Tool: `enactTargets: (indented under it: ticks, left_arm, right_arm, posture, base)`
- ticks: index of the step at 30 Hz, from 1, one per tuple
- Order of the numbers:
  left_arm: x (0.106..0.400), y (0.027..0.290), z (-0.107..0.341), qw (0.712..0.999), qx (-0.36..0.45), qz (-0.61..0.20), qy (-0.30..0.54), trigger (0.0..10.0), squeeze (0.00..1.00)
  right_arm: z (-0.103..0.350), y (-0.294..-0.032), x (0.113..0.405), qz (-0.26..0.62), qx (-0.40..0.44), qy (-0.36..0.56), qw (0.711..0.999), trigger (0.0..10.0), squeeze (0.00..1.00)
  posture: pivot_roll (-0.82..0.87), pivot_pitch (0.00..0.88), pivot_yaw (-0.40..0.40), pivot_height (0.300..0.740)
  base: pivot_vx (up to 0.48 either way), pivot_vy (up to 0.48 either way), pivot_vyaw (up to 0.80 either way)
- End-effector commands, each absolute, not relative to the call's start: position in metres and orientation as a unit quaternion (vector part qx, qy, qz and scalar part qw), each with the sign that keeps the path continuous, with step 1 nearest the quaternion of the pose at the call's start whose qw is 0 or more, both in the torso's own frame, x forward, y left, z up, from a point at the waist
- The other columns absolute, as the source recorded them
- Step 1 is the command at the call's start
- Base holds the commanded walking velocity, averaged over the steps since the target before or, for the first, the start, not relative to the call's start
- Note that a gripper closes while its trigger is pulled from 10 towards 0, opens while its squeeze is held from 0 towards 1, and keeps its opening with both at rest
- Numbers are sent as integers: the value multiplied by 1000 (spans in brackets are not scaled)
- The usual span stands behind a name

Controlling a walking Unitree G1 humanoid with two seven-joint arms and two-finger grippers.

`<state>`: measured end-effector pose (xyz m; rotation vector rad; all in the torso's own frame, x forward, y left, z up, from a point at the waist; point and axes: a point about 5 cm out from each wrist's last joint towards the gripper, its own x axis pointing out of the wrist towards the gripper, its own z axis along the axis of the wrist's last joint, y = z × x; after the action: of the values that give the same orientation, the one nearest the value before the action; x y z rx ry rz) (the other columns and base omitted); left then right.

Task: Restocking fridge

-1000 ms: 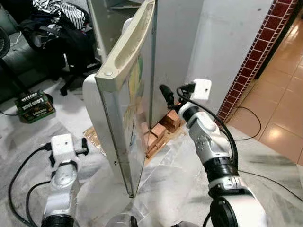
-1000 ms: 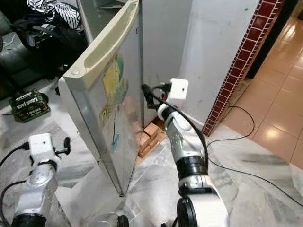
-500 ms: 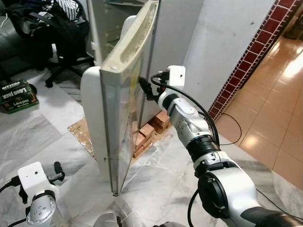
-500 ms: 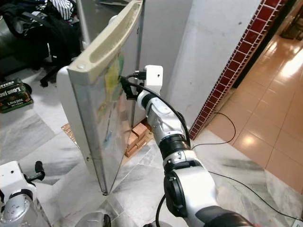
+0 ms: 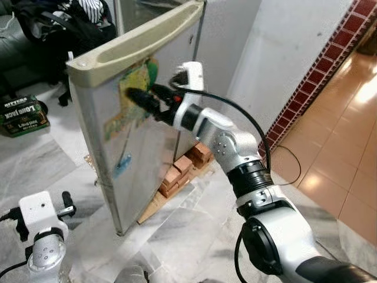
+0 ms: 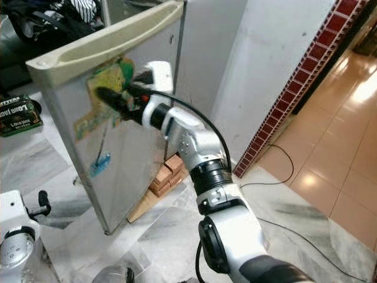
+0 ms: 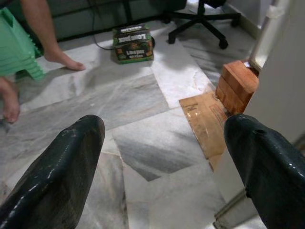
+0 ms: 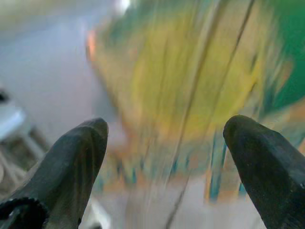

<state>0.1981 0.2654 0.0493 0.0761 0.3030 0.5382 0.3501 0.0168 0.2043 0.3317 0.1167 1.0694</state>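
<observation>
- Left eye view: the right gripper (image 5: pixel 136 97) reaches across to the outer face of the fridge door (image 5: pixel 118 159), its fingers (image 5: pixel 141 99) apart and pressed at or just beside the colourful sticker (image 5: pixel 132 97) high on the panel, probably so the arm can push the door towards the fridge body (image 5: pixel 221 35) behind it. The left gripper (image 5: pixel 66 201) hangs low at near left, well apart from the door.
- Right eye view: the door stands angled out from the fridge body; bricks (image 6: pixel 164 177) lie at the fridge's foot on the marble floor (image 6: pixel 306 218), seemingly propping it up.
- Left wrist view: the left fingers (image 7: pixel 66 167) are spread wide with nothing between them, over the floor; a green carton (image 7: pixel 133 43), bricks and a person's bare foot (image 7: pixel 62 57) lie beyond.
- Right wrist view: the blurred sticker sits close ahead between the parted fingers.
</observation>
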Motion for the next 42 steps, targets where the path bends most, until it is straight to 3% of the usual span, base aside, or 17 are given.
enactTargets:
  ticks: [1,9,16,20,21,22,23,25,26,27,28,32,35,37,38,39,42]
  left_arm:
    - [198,266,48,952,43,259,155,10000,0]
    - [204,268,49,953,48,256,155,10000,0]
    - [211,267,49,954,51,249,158,10000,0]
    - [215,267,50,955,53,247,156,10000,0]
    - [216,267,51,955,52,248,156,10000,0]
    - [216,267,51,955,52,248,156,10000,0]
    - [217,268,51,955,51,249,155,10000,0]
    - [217,269,51,954,51,251,154,10000,0]
    - [217,269,51,954,51,251,154,10000,0]
    - [217,270,51,954,50,254,153,10000,0]
    - [216,271,51,953,48,258,153,10000,0]
    - [216,271,50,951,44,265,152,10000,0]
    - [220,268,49,954,36,260,148,10000,0]
    - [221,267,49,954,36,257,148,10000,0]
    - [229,267,51,959,42,241,146,10000,0]
    - [229,267,51,959,42,241,146,10000,0]
    - [243,270,56,962,39,232,141,10000,0]
  right_arm:
    - [189,34,339,524,160,71,833,10000,0]
    - [160,4,356,400,92,118,904,10000,0]
    - [173,35,334,508,88,94,852,10000,0]
    - [184,54,327,525,65,74,845,10000,0]
    - [196,68,313,585,76,61,805,10000,0]
    - [196,68,313,585,76,61,805,10000,0]
    - [209,77,294,658,100,52,745,10000,0]
    - [224,78,274,728,117,37,674,10000,0]
    - [224,78,274,728,117,37,674,10000,0]
    - [234,75,264,766,115,18,632,10000,0]
    - [236,74,264,772,113,13,626,10000,0]
    - [231,71,268,763,102,14,638,10000,0]
    - [205,61,288,699,57,32,712,10000,0]
    - [201,59,292,684,56,37,727,10000,0]
    - [187,44,310,616,48,56,784,10000,0]
    - [187,44,310,616,48,56,784,10000,0]
    - [174,18,328,536,32,68,841,10000,0]
  posture:
    - [290,0,-119,740]
    - [272,0,-108,740]
    - [252,0,-93,740]
    - [253,0,-96,740]
    - [254,0,-103,740]
    - [254,0,-103,740]
    - [256,0,-108,740]
    - [260,0,-123,740]
    - [260,0,-123,740]
    - [263,0,-132,740]
    - [263,0,-134,740]
    - [265,0,-136,740]
    - [264,0,-133,740]
    - [264,0,-133,740]
    - [243,0,-113,740]
    - [243,0,-113,740]
    - [226,0,-104,740]
  base:
    - [0,0,0]
    - [0,0,0]
    - [0,0,0]
    - [0,0,0]
    - [0,0,0]
    - [0,0,0]
    - [0,0,0]
    - [0,0,0]
    - [0,0,0]
    - [0,0,0]
    - [0,0,0]
    - [0,0,0]
    - [0,0,0]
    - [0,0,0]
    - [0,0,0]
    - [0,0,0]
    - [0,0,0]
